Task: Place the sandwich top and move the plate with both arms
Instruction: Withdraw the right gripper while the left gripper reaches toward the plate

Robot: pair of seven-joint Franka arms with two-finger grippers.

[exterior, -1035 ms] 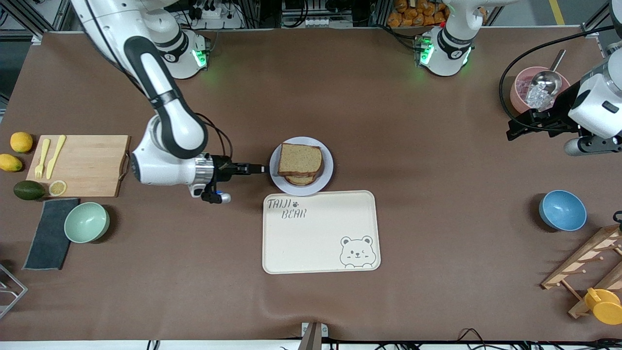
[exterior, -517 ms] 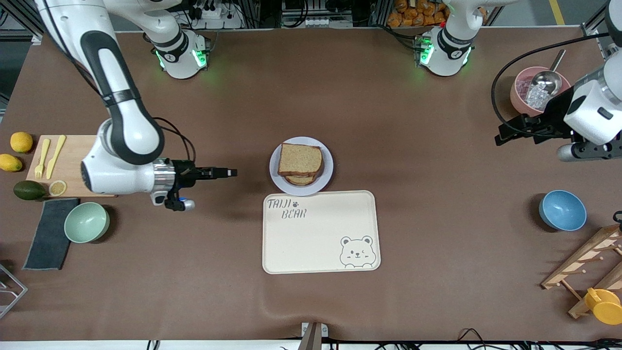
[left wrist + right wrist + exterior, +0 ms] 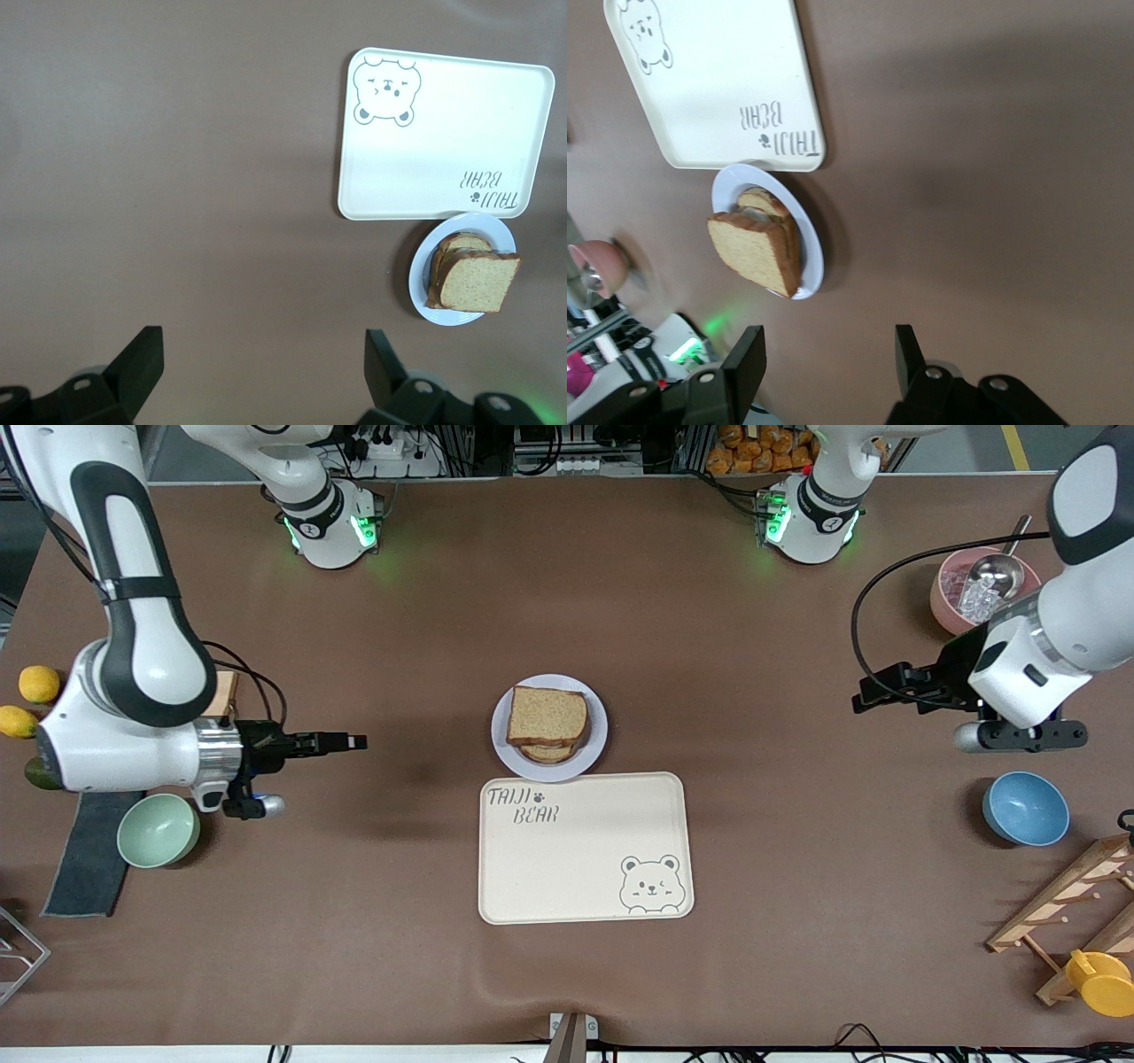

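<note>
Front view, right gripper (image 3: pixel 358 741) fingers parted, empty, over bare table, left gripper (image 3: pixel 858 701) fingers spread wide, empty

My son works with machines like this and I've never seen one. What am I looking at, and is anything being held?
Two white robot arms stand at a brown table. One picture looks down from a high camera facing them; the other two come from cameras on each wrist. In the middle, the sandwich top lies on a stack on the plate, beside a cream tray. The right pincer and the left pincer are both open, holding nothing, off toward the table's two ends.
</note>
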